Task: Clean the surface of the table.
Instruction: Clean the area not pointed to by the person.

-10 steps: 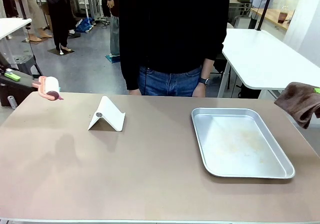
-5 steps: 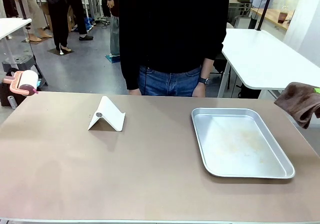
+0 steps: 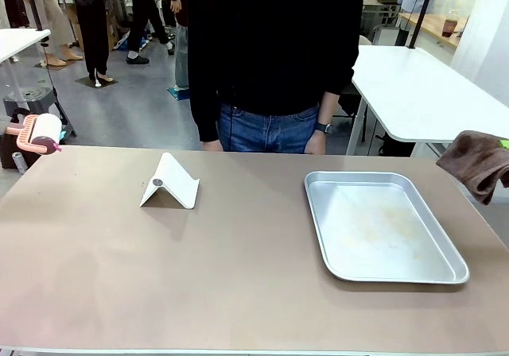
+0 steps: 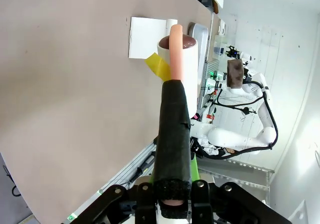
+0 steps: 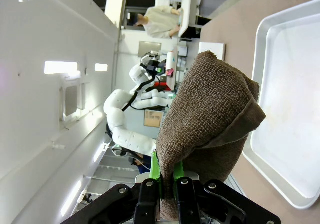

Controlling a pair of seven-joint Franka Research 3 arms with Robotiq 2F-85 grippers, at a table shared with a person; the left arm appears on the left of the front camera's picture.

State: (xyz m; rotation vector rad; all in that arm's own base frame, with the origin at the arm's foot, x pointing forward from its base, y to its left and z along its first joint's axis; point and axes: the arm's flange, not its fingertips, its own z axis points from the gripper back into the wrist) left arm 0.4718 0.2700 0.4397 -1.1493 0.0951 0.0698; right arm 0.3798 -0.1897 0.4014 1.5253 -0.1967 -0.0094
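**Operator:** Front view. I see the pink-handled lint roller with its white paper drum (image 3: 40,133) now hanging off the far-left corner of the large matte taupe table (image 3: 199,276). A second ago it sat further in, over that corner, with a green pad showing beside it; it has pulled back and up since, and half a second ago it was nearly where it is now. Nothing else has shifted.

**Colleague:** And the room on the top?

**Operator:** The white folded-card stand (image 3: 170,183) sits left of centre toward the far edge. The shiny silver metal tray (image 3: 386,270) lies on the right half, its right rim near the table's right edge. The whole near strip and the left half in front of the stand are open. A person in a black top and jeans (image 3: 274,62) stands touching the far edge. The brown terry cloth (image 3: 477,162) hangs off the right edge, clear of the tray.

**Colleague:** Left wrist?

**Operator:** The left gripper (image 4: 171,196) is clenched on the roller's black foam grip; the drum points at the stand, above bare tabletop.

**Colleague:** Right wrist?

**Operator:** The right gripper (image 5: 167,181) is clamped on the cloth, green pads pinching its lower fold. The tray lies beyond it with a strip of table alongside.
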